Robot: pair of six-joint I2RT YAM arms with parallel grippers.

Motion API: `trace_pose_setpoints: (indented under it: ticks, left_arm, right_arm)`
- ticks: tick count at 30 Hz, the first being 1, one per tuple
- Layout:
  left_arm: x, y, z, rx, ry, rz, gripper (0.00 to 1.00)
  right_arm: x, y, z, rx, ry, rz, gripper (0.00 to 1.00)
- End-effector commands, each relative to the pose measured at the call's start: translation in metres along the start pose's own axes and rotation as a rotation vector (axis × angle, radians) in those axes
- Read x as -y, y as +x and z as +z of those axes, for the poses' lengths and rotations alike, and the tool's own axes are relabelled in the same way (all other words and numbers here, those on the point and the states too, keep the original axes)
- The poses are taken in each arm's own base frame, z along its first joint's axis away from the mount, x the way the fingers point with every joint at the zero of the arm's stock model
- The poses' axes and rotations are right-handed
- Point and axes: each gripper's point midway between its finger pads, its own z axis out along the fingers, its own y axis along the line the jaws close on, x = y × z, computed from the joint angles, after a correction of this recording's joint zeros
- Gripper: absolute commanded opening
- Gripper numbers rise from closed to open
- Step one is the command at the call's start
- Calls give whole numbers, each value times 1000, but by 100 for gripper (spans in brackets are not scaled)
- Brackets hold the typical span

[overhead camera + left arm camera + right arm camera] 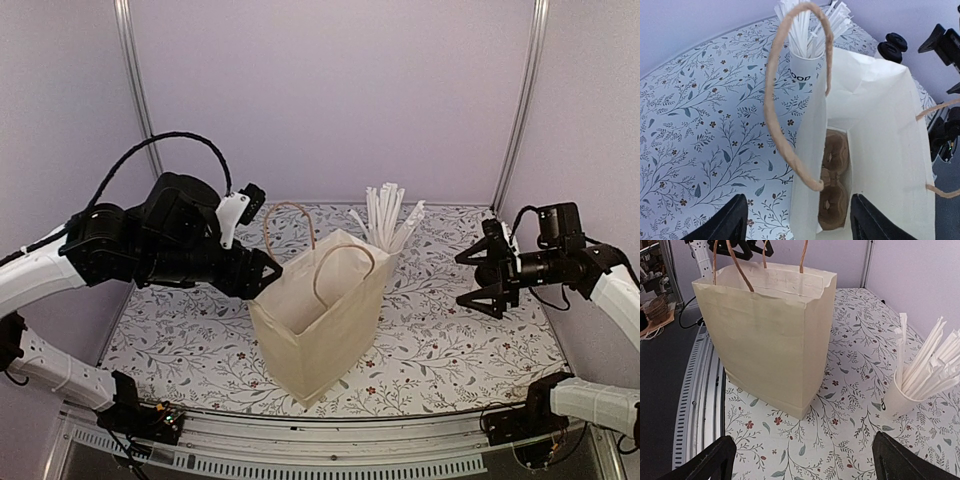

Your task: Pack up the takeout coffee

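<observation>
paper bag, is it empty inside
No, a brown cardboard cup tray lies at the bottom of the paper bag.

We get the top cam high behind the near edge, facing fwd & down over the whole floral-print table cover (180,350). The left wrist cam hangs close above the cream paper bag with twisted brown handles (875,115), looking slantwise down into its mouth past the left gripper (797,197). The right wrist cam sits lower & farther off, slanting down at the bag's broad side past the right gripper (802,437). All 3 views share the bag & the white paper cup of wrapped straws (897,402).
</observation>
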Motion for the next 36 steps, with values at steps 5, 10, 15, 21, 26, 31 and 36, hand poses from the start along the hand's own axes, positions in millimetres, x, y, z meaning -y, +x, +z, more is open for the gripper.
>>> trace_pose_setpoints:
  ticks: [5, 10, 15, 21, 26, 31, 36]
  left_arm:
    - [-11, -41, 3, 91, 56, -40, 67]
    - [-5, -64, 10, 126, 90, -5, 62]
    - [-1, -75, 23, 118, 97, 11, 49]
    - [1, -85, 25, 123, 97, 23, 7]
    - [13, -111, 7, 175, 153, 56, 0]
    - [27, -144, -14, 239, 196, 103, 0]
    - [37, -174, -31, 285, 217, 135, 0]
  right_arm:
    - [-35, -89, 32, -8, -276, -123, 99]
    - [-49, -129, 65, -25, -384, -123, 94]
    - [-73, -130, 113, -119, -448, -154, 78]
    - [-78, -153, 139, -139, -482, -150, 16]
    - [-85, -206, 127, -42, -472, -238, 0]
    - [-97, -257, 106, 77, -445, -346, 0]
    - [-101, -284, 92, 140, -427, -407, 0]
